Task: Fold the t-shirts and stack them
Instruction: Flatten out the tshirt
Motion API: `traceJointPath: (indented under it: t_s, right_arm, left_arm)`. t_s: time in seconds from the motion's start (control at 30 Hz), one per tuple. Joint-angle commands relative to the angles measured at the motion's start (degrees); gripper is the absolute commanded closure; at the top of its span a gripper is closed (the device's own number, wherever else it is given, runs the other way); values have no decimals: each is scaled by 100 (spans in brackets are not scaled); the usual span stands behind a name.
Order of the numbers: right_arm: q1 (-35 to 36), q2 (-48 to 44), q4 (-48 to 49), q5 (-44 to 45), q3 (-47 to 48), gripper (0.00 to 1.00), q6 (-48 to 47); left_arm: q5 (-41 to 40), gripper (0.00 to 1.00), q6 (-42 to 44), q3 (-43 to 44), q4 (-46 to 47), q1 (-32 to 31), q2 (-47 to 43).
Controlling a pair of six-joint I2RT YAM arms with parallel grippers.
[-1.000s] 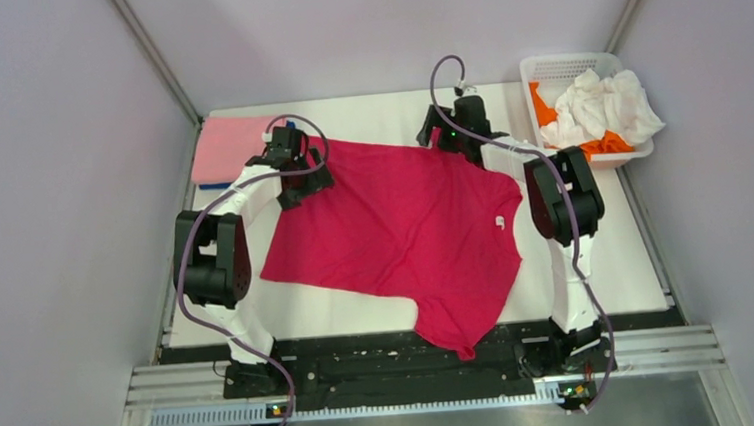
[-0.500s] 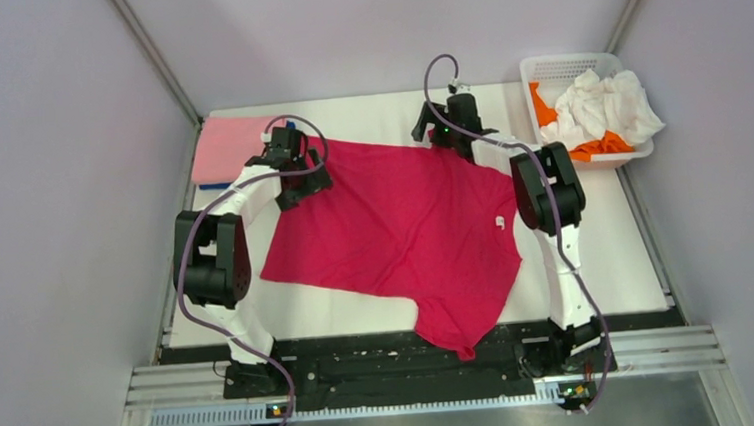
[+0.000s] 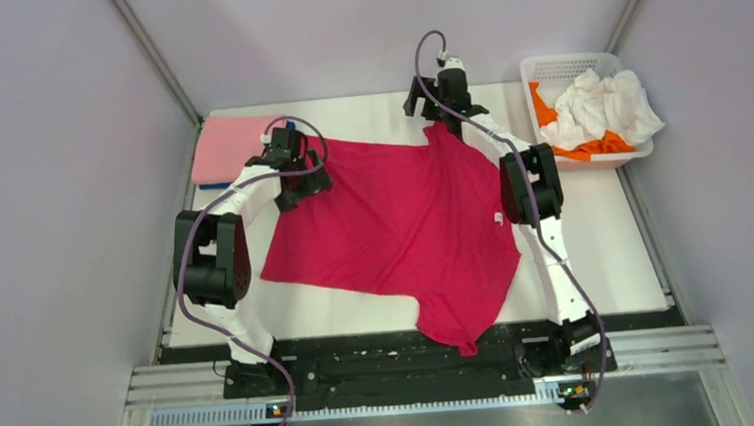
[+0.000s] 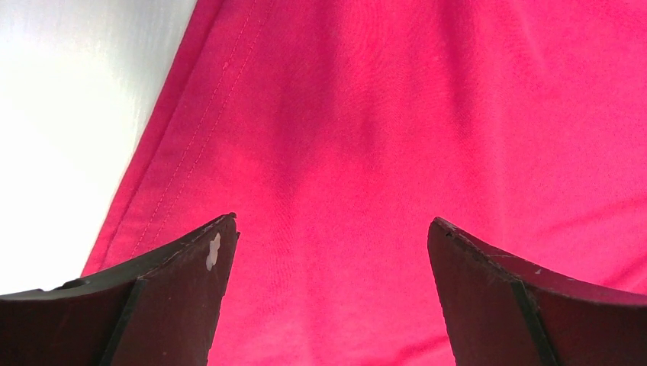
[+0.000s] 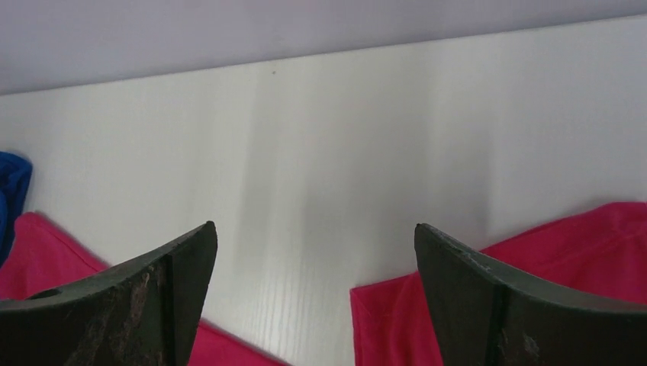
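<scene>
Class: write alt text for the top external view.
A crimson t-shirt lies spread on a white table, the left tool and right tool at its far edge. A folded pink t-shirt sits far left, a white basket far right.

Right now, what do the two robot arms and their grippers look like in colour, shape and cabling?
The left arm and the right arm both have white links between bulky black joint housings. A thin greyish-purple cable loops along each. The left gripper and the right gripper have dark, wedge-shaped fingers with scuffed edges.
</scene>
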Motion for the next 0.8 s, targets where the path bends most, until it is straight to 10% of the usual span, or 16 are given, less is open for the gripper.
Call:
traceJointPath:
  t_s: [0.0, 0.37, 0.77]
  right_arm:
    - [6, -887, -484, 376, -388, 1, -602]
    - [315, -3893, -1490, 1504, -4556, 1, 262]
    - [101, -3169, -1924, 1707, -4346, 1, 158]
  left_arm:
    - [120, 1, -32, 180, 64, 24, -256]
    - [148, 1, -96, 1640, -175, 23, 968]
    - [398, 1, -229, 2341, -591, 24, 1969]
